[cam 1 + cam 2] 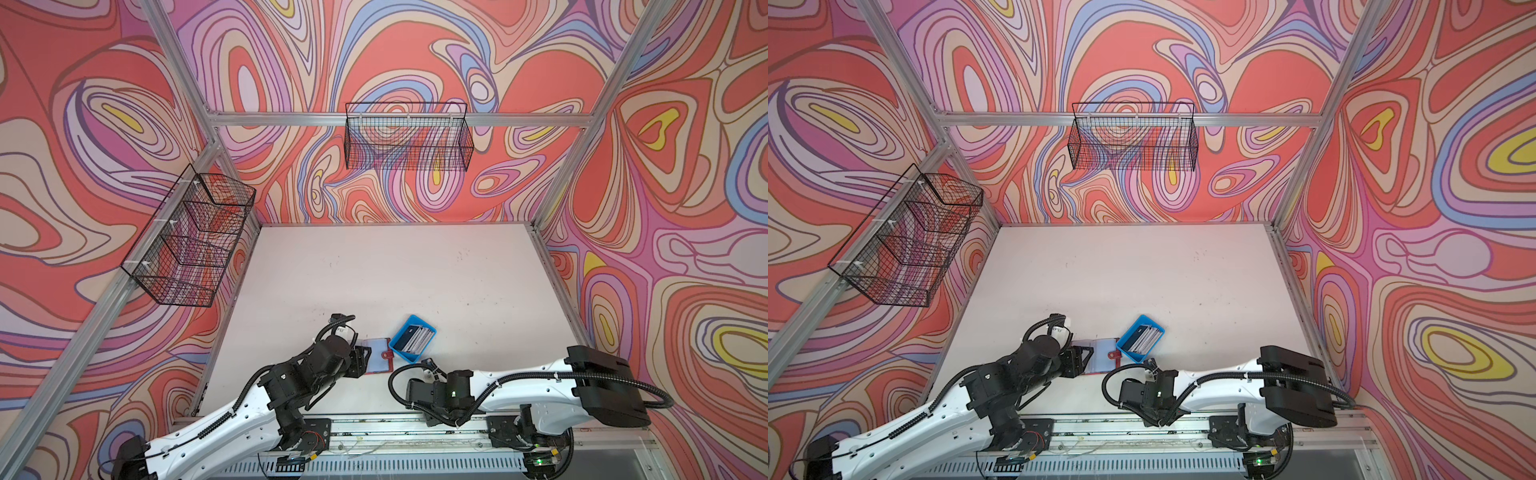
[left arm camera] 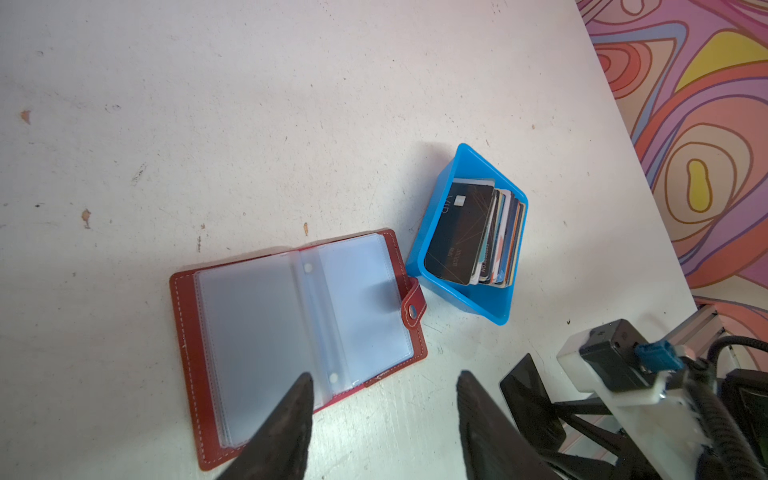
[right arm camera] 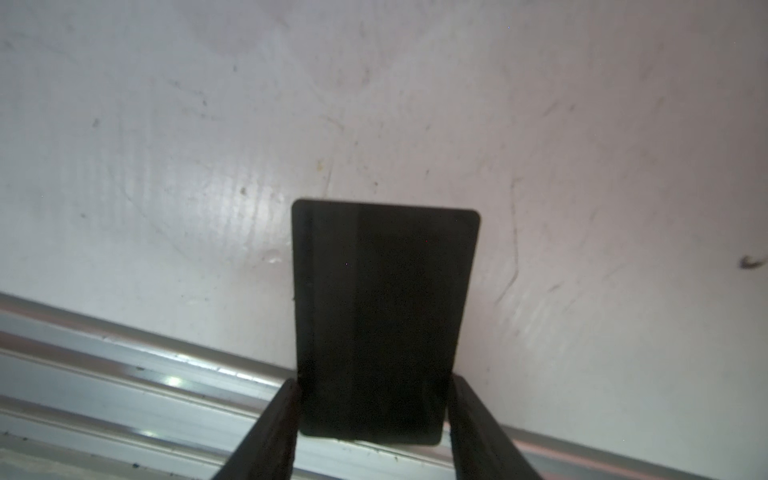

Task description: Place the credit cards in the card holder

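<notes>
Robot lab cell, aluminium frame, swirl-printed walls, rail-mounted arms

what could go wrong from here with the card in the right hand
The right hand grips the card only by its thin edges near one end; it could twist or slip out.
The holder looks unpinned, the left hand open over its edge; a pushed card may shove it into the tray.
</notes>
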You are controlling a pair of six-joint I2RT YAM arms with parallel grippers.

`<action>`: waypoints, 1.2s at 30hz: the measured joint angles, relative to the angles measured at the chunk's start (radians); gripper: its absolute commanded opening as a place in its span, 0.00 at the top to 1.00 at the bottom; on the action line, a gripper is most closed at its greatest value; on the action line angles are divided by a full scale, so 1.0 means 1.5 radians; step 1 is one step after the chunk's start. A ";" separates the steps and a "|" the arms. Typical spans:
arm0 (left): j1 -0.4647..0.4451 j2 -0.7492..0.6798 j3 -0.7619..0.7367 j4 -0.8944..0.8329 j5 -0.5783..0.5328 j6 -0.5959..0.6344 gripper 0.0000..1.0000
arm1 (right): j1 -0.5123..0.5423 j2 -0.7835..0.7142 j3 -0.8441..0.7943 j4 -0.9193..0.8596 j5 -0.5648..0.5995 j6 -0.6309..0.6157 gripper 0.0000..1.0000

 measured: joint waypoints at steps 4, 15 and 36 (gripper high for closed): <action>0.000 0.001 0.000 0.001 0.001 0.000 0.43 | 0.000 0.000 0.001 -0.001 0.000 0.003 0.57; 0.000 0.025 0.000 0.044 0.038 -0.007 0.43 | 0.001 -0.019 0.002 0.016 0.035 0.023 0.58; -0.190 0.121 -0.070 0.160 0.061 -0.211 0.56 | -0.010 -0.103 -0.076 0.068 0.055 0.051 0.39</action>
